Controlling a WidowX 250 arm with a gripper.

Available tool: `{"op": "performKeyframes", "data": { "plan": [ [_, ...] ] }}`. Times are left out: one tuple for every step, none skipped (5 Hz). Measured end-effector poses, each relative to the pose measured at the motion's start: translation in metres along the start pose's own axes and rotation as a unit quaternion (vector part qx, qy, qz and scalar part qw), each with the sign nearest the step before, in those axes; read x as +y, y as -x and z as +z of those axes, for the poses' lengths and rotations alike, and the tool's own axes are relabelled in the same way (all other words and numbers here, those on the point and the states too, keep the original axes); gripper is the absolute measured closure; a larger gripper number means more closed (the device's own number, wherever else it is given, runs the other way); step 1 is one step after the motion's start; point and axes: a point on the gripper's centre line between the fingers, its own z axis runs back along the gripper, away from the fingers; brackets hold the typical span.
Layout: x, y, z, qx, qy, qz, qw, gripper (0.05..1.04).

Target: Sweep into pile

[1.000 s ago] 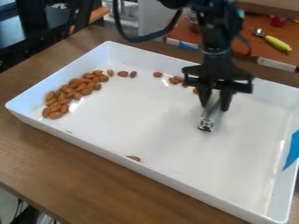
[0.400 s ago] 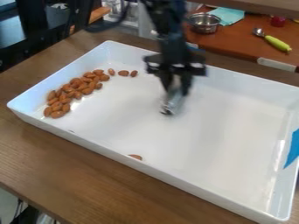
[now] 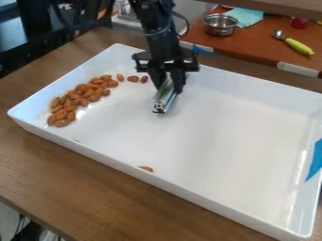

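Almonds [image 3: 82,96] in warm reddish brown, each a small oval narrowing toward one end, lie in a tray [image 3: 220,204]. Most are gathered in a loose, elongated cluster beside the tray's left short edge, some touching or overlapping. A few trail from the cluster along the far long edge, near the far left corner. One lone almond [image 3: 146,168] rests against the near long edge, well apart from the rest.

The tray is a white, glossy rectangle with a smooth, flat floor, raised walls and softly rounded corners. A blue patch [image 3: 316,160] marks its right short wall. It sits on a brown wooden surface [image 3: 94,188] with visible grain.

The black end effector [image 3: 168,88] hangs over the tray near the far long edge, just right of the trailing almonds. It is closed around a silvery metal bar [image 3: 164,100], straight-sided and grooved, tilted, with its lower end pointing toward the near side.

Behind is a reddish-brown table [image 3: 252,47] with a shiny round metal bowl [image 3: 220,26], a pale teal cloth [image 3: 246,16] and a utensil [image 3: 295,44] with a yellow-green handle.
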Motion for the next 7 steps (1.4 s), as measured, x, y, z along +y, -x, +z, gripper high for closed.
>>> {"op": "performKeyframes", "data": {
  "plan": [
    [0.019,-0.003,0.003,-0.005,-0.007,0.025,0.9997,0.705],
    [0.025,-0.003,0.003,-0.003,-0.021,0.039,0.9990,0.705],
    [0.030,-0.005,0.000,0.015,-0.033,0.062,0.9974,0.705],
    [0.037,-0.008,0.002,0.023,-0.048,0.092,0.9944,0.705],
    [0.056,-0.010,0.005,0.022,-0.077,0.139,0.9870,0.705],
    [0.069,-0.010,0.004,0.008,-0.113,0.163,0.9801,0.705],
    [0.078,0.002,0.009,0.022,-0.143,0.169,0.9749,0.705]
  ]
}}
